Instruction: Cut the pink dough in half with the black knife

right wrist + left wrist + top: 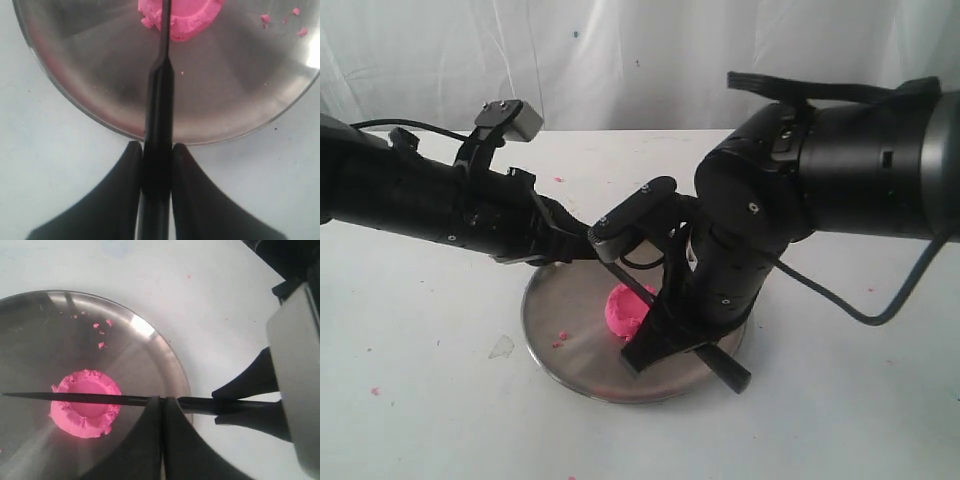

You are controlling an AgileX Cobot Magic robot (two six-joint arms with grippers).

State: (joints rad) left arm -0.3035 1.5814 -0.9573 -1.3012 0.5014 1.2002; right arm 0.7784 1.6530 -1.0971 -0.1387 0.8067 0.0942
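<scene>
The plate (100,75) is curving its rim just ahead of the right gripper (157,150), with bare table (50,150) on both sides. Its fingers are pinching the black knife (159,100) by the handle, the blade lying across the pink dough (182,15) beyond the tips. The left gripper (161,402) is keeping its fingers pressed together, tips right at the blade; whether they touch it cannot be told.

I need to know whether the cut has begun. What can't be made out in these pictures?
1. Left wrist view: how deep the black knife sits in the pink dough. The camera looks down on it, and the blade covers its own contact line.
2. Right wrist view: most of the dough is cut off by the picture's edge.
3. Exterior view: the dough's right side and most of the blade are hidden behind the right arm.
</scene>
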